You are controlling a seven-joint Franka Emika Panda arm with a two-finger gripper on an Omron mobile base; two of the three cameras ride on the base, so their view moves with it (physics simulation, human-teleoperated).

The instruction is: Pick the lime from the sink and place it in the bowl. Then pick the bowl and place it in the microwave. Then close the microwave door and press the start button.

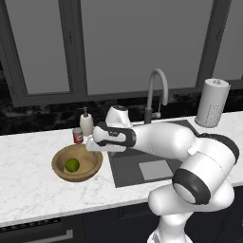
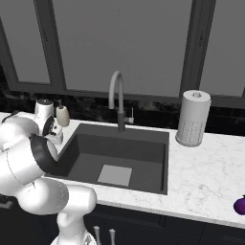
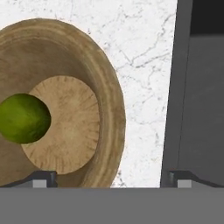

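Lime (image 1: 72, 164) sits inside the wooden bowl (image 1: 90, 169), left of centre on the bowl floor, so the first step looks finished. Bowl stands on the marble counter (image 1: 28, 185) just left of the sink (image 1: 128, 168), near its edge but not touching.

Gripper (image 3: 111, 177) is released, jaws spread wide, nothing between them. In the hand view one fingertip hangs over the bowl's near rim, the other over the sink edge.

Handling guess for the bowl: rigid wood, light to moderate, not fragile, matte grain so decent friction. It looks too wide to span across, so pinch the rim wall, one finger inside and one outside, on the side nearest the sink. Rim looks thick and flares outward, so a pinch may slip upward; seat the fingers deep.

Lime is loose and round, so it will roll if the bowl tilts. Keep the bowl level in transit; a one-sided rim grip will tend to sag at the far side.
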